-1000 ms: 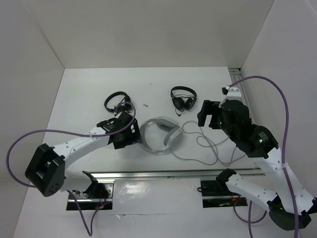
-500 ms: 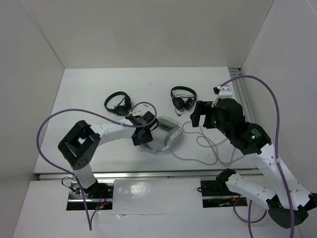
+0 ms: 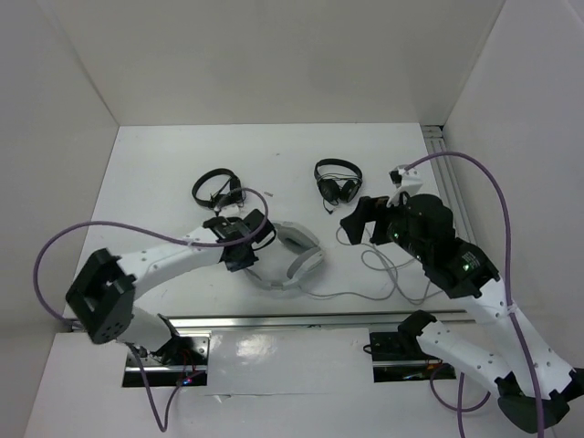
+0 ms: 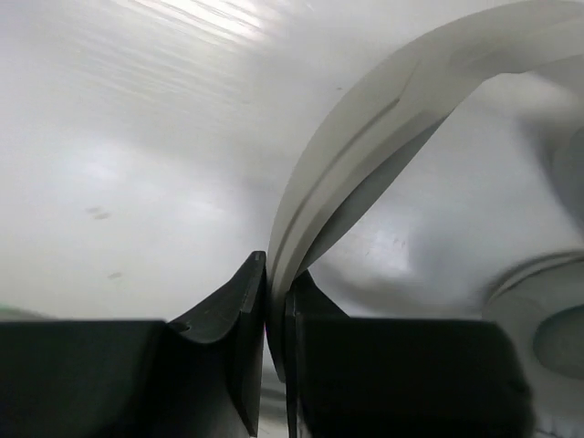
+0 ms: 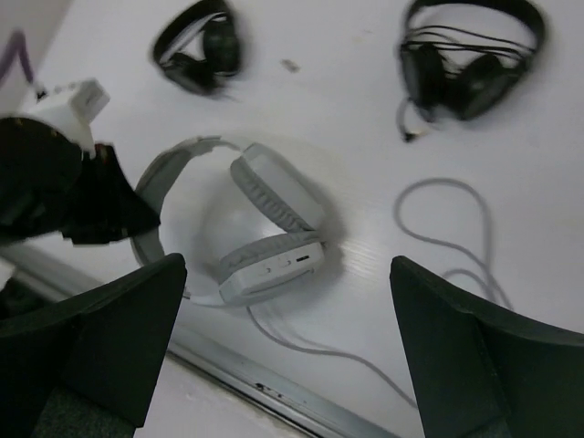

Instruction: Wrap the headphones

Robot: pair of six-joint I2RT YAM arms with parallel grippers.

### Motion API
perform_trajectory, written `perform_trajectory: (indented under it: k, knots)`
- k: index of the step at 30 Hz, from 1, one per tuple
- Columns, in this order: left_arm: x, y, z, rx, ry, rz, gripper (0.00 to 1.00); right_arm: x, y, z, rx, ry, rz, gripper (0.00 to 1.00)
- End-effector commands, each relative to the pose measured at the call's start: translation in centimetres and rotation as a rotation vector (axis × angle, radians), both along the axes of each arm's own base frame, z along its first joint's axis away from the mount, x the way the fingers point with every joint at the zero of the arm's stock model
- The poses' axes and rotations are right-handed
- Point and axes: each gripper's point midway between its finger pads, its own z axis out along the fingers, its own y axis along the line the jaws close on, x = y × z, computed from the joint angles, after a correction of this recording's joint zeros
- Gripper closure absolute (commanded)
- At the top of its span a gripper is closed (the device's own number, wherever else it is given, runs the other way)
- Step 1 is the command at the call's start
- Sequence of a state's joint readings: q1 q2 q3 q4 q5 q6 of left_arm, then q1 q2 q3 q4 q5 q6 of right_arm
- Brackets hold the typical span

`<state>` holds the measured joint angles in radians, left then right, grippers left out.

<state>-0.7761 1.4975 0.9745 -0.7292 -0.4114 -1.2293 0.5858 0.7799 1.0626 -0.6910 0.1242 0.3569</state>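
Note:
The white and light-grey headphones (image 3: 290,257) lie mid-table, earcups (image 5: 271,187) folded together and headband (image 4: 365,155) arching to the left. My left gripper (image 3: 245,243) is shut on the headband; in the left wrist view the jaws (image 4: 276,310) pinch its thin edge. The thin grey cable (image 3: 383,270) trails right from the lower earcup in loose loops (image 5: 439,182). My right gripper (image 3: 358,219) hovers open above the table just right of the earcups, its fingers (image 5: 91,338) wide apart and holding nothing.
Two small black headphones lie farther back, one at the left (image 3: 217,189) and one at the right (image 3: 337,181). A metal rail (image 3: 301,321) runs along the near table edge. White walls close in the left, back and right sides.
My left gripper went from open to shut on the headband, and the headphones shifted slightly toward the near edge. The right arm swung left, closer to the earcups.

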Motion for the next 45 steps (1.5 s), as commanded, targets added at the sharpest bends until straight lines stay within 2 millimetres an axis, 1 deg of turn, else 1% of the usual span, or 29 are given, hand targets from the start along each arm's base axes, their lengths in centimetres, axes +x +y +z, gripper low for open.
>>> perform_trajectory:
  k: [1,2,3,4,5,6,8,9,10,11,12,15,16,18,20,21,24,27,28,30,31,32,37,38,40,41,42,43,45]
  knots:
    - [0.3,3.6,8.3,0.062,-0.144,-0.007,1.0,-2.4,4.5,2.9,0.173,-0.173,0.298,0.0]
    - [1.3,3.4,12.2,0.006,-0.238,-0.018,1.0,-2.8,5.7,5.0,0.242,-0.28,0.376,0.0]
    - [1.8,4.2,14.1,-0.003,-0.27,-0.012,1.0,-3.4,6.8,2.9,0.256,-0.271,0.45,0.0]
    - [2.1,5.1,16.0,0.006,-0.298,-0.03,1.0,-5.3,8.1,3.0,0.301,-0.29,0.578,0.0]
    - [2.4,5.6,19.4,-0.031,-0.35,-0.028,1.0,-5.6,8.6,2.8,0.322,-0.305,0.62,0.0]
    - [2.6,6.6,21.6,-0.053,-0.392,-0.015,1.0,-6.0,9.2,2.4,0.347,-0.334,0.667,0.0]
    - [3.0,7.6,24.9,-0.053,-0.447,-0.036,1.0,-5.6,9.7,1.7,0.353,-0.348,0.682,0.0]
    - [2.9,7.9,28.3,-0.095,-0.505,-0.041,1.0,-5.5,10.0,2.1,0.365,-0.39,0.695,0.0]
    - [2.8,8.9,29.8,-0.103,-0.53,-0.019,1.0,-4.9,10.1,1.0,0.354,-0.388,0.68,0.0]
    - [3.2,9.0,30.5,-0.097,-0.528,-0.03,1.0,-4.4,10.4,0.5,0.353,-0.382,0.672,0.0]
    - [3.0,8.9,32.9,-0.141,-0.572,-0.043,1.0,-3.8,10.4,1.0,0.347,-0.422,0.656,0.0]
    - [3.1,9.0,34.8,-0.175,-0.601,-0.059,1.0,-1.5,10.5,0.0,0.31,-0.432,0.585,0.0]
    - [3.1,8.7,35.6,-0.204,-0.612,-0.07,1.0,-1.4,10.9,0.6,0.321,-0.458,0.595,0.0]
    - [3.1,8.6,36.0,-0.231,-0.608,-0.074,1.0,-1.0,11.6,0.5,0.314,-0.467,0.623,0.0]
    - [3.5,8.5,36.3,-0.251,-0.612,-0.073,1.0,-0.9,12.3,1.5,0.326,-0.494,0.656,0.0]
    - [3.7,8.1,36.0,-0.262,-0.598,-0.085,1.0,-0.7,12.9,0.3,0.319,-0.457,0.667,0.0]
    - [3.8,7.5,36.8,-0.311,-0.614,-0.107,1.0,-0.4,13.9,0.9,0.311,-0.502,0.66,0.0]
    - [3.3,7.0,37.3,-0.359,-0.62,-0.127,1.0,0.1,14.8,0.5,0.301,-0.52,0.668,0.0]
    - [3.4,6.7,37.6,-0.37,-0.628,-0.135,1.0,0.7,15.3,-0.7,0.29,-0.489,0.668,0.0]
    - [3.4,6.7,37.6,-0.383,-0.626,-0.128,1.0,0.7,16.4,-0.3,0.31,-0.5,0.704,0.0]
    - [3.1,6.8,37.8,-0.385,-0.635,-0.129,1.0,0.2,17.5,-1.4,0.311,-0.474,0.735,0.0]
    - [3.0,6.6,37.9,-0.395,-0.631,-0.138,1.0,0.1,18.1,-1.3,0.319,-0.487,0.739,0.0]
    - [2.6,5.7,38.8,-0.45,-0.642,-0.183,1.0,2.0,20.2,-3.3,0.324,-0.458,0.668,0.03]
    - [2.4,5.8,39.7,-0.456,-0.665,-0.186,1.0,2.3,20.9,-4.4,0.331,-0.444,0.68,0.07]
    - [2.3,6.1,40.4,-0.465,-0.687,-0.173,1.0,2.5,22.1,-5.2,0.361,-0.411,0.71,0.09]
    - [2.2,6.1,40.8,-0.467,-0.697,-0.175,1.0,2.4,23.0,-7.4,0.355,-0.362,0.728,0.12]
    - [2.3,6.0,41.2,-0.47,-0.706,-0.176,1.0,2.8,23.4,-7.0,0.374,-0.38,0.727,0.15]
    - [2.6,5.9,41.3,-0.477,-0.703,-0.168,1.0,2.8,24.2,-8.4,0.374,-0.35,0.735,0.18]
    - [2.7,6.3,41.7,-0.473,-0.72,-0.143,1.0,2.7,24.7,-9.1,0.381,-0.336,0.742,0.26]
